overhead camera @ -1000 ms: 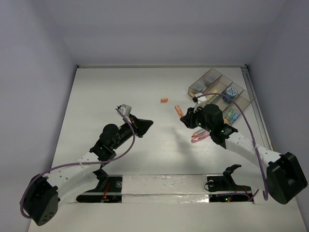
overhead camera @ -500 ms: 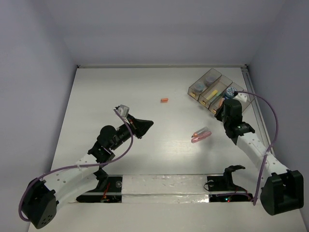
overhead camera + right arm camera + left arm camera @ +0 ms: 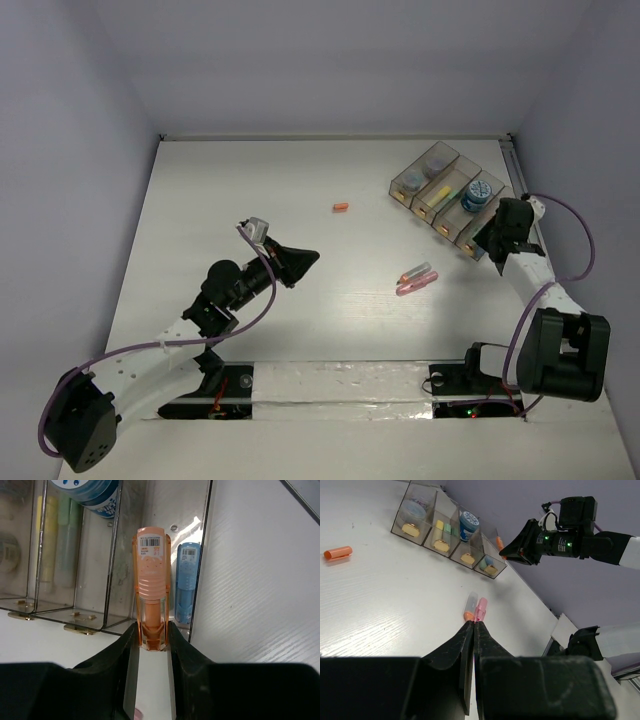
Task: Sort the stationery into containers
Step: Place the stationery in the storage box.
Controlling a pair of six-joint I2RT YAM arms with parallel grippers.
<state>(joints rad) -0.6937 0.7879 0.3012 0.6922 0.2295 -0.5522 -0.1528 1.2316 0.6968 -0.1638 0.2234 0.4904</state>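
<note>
Orange stick (image 3: pixel 151 580): clamped at its lower end between the two fingers of the right gripper (image 3: pixel 151 641), with its labelled cap end pointing away from the wrist. The stick is held clear of the table (image 3: pixel 250 180) at the containers (image 3: pixel 431 520), a row of four joined clear bins standing at the far right of the table. In the right wrist view it lies over the end compartment nearest the right arm. Contents noted: a light-blue stick (image 3: pixel 187 580) lies lengthwise in the end compartment nearest the right arm. A blue roll (image 3: pixel 92 492) stands in the next compartment. A yellow stick (image 3: pixel 42 545) and a green stick (image 3: pixel 70 535) lie side by side in the one after that. A pale round roll (image 3: pixel 412 507) sits in the compartment at the other end. Loose pieces on the table: an orange stub (image 3: pixel 341 207) lies alone, left of the containers and well apart from them. A clear stick with an orange end (image 3: pixel 414 271) and a pink stick (image 3: pixel 417 284) lie touching, side by side, near the table's middle. Left gripper (image 3: pixel 473 627): fingers pressed together, nothing between them, held above the table left of centre. Its tips point toward the clear and pink pair and are apart from it.
</note>
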